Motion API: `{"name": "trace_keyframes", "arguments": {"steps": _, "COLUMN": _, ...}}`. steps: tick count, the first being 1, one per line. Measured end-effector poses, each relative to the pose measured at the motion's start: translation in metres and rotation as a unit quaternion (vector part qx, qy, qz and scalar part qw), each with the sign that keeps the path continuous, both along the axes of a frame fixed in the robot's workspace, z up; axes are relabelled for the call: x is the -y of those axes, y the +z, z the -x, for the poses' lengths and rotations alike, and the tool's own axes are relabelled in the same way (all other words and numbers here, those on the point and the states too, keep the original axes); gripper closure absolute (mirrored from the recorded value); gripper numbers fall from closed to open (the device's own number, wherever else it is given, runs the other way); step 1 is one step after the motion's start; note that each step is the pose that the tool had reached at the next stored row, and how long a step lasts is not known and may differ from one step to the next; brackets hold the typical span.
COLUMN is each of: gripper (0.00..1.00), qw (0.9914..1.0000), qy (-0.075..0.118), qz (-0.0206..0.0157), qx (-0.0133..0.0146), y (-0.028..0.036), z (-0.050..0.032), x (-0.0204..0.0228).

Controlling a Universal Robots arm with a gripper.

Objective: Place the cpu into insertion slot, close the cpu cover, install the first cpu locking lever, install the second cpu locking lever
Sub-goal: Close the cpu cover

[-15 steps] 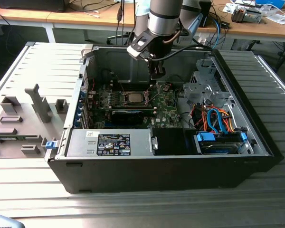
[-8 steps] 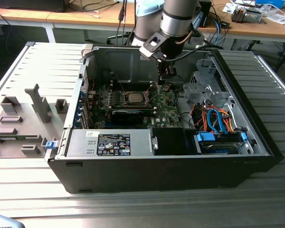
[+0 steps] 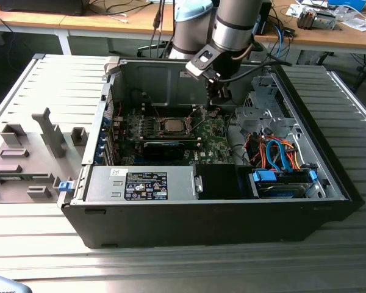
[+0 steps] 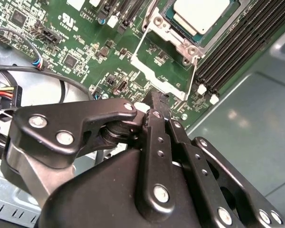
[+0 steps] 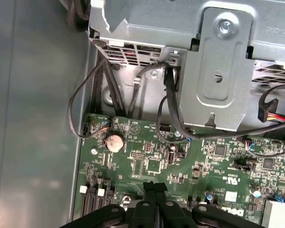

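Gripping nothing: gripper with both fingers pressed flat together, lowered into an open computer case on the end of the grey arm. In the second wrist view, closed fingertips low over the green motherboard, right at the free edge of the cpu cover; cannot tell whether touching it.

Under everything, a ribbed grey metal table. On it, toward the exterior view's left, a grey fixture tray with upright blocks. Just beside that, the case, laid on its side with the panel off. Along its near wall, a silvery power supply box. Toward the exterior view's right, a metal drive cage, with blue and orange cables on its near side. Flat on the case floor toward the far wall, the motherboard, with long black memory slots just beside the insertion slot.

Cpu cover swung open, clear of the slot, with bare green board visible through its window. Seated in the slot, silvery face up and uncovered, the cpu. In the first wrist view, a round coin battery on the board near thin black wires.
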State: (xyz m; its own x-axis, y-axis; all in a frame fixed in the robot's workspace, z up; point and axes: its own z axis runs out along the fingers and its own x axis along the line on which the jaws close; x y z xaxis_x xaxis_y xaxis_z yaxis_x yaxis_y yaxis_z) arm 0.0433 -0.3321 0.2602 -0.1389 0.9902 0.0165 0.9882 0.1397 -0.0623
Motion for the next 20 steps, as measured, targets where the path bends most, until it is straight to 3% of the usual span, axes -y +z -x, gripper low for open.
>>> {"name": "trace_keyframes", "arguments": {"steps": 5, "gripper": 0.89, "qw": 1.00000, "qy": 0.000, "qz": -0.0009, "qx": -0.0012, "y": -0.0056, "z": -0.0004, "x": 0.0000}}
{"name": "trace_keyframes", "arguments": {"steps": 20, "gripper": 0.89, "qw": 1.00000, "qy": 0.000, "qz": -0.0013, "qx": -0.0012, "y": -0.0094, "z": -0.0004, "x": 0.0000}}
